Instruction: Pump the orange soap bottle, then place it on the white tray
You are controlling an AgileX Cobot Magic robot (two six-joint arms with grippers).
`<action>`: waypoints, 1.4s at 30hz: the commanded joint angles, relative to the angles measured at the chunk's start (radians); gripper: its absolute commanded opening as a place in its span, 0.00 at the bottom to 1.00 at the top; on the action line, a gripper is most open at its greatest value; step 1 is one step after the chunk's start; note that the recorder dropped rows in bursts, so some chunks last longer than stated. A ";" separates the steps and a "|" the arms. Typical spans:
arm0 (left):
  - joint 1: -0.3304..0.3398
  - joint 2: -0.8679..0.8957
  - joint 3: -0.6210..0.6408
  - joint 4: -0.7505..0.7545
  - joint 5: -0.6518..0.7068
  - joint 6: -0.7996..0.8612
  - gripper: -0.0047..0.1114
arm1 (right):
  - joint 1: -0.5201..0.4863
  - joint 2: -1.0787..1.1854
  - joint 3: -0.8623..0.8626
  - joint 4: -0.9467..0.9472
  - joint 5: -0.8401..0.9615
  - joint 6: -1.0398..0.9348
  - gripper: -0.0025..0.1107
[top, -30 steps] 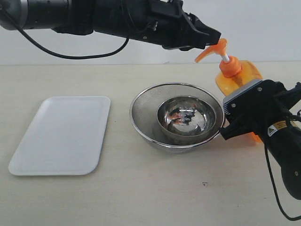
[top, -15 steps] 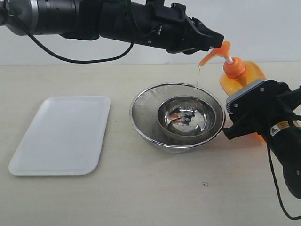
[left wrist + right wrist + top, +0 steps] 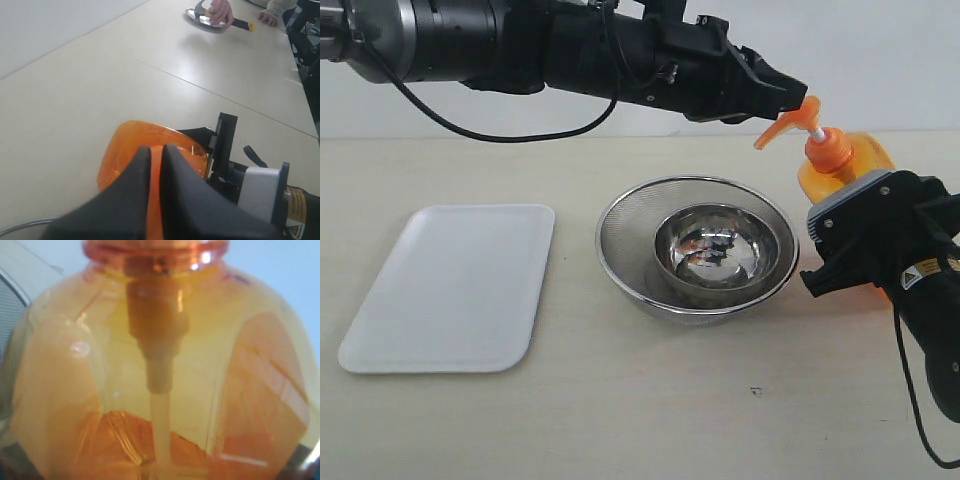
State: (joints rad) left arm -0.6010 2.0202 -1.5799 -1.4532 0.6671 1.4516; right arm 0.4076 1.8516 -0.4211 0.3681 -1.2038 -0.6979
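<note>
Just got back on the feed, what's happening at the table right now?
The right gripper clamps the body of the orange soap bottle, held tilted beside the mesh strainer with a steel bowl in it. The left gripper, shut, reaches across to the top of the pump head. No soap runs from the spout. The white tray lies to the left; the bottle is not on it yet.

This looks like a robotics lab bench: a bare pale table (image 3: 620, 420) against a blank white wall (image 3: 880, 60), black robot arms (image 3: 570, 45) trailing loose cables (image 3: 500, 139), and a yellow warning label (image 3: 921, 271). Far beyond the fingers (image 3: 127, 200) of the left gripper (image 3: 156, 150), a person's hands (image 3: 220, 12) are at the same table.
</note>
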 commanded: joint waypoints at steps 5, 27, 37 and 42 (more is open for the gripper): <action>-0.035 0.032 0.023 0.090 0.036 0.007 0.08 | 0.011 -0.005 -0.010 -0.120 -0.017 0.059 0.02; 0.082 -0.336 0.175 0.093 0.029 0.003 0.08 | 0.011 -0.005 -0.010 -0.058 -0.017 0.107 0.02; 0.082 -0.738 0.489 -0.006 -0.145 0.113 0.08 | 0.011 -0.005 -0.010 -0.014 -0.017 0.198 0.02; 0.080 -0.980 0.693 -0.119 -0.181 0.191 0.08 | 0.011 -0.005 -0.010 -0.004 -0.017 0.276 0.02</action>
State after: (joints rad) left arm -0.5214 1.1511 -0.9827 -1.4892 0.5138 1.5807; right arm 0.4182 1.8516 -0.4299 0.3657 -1.2353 -0.4804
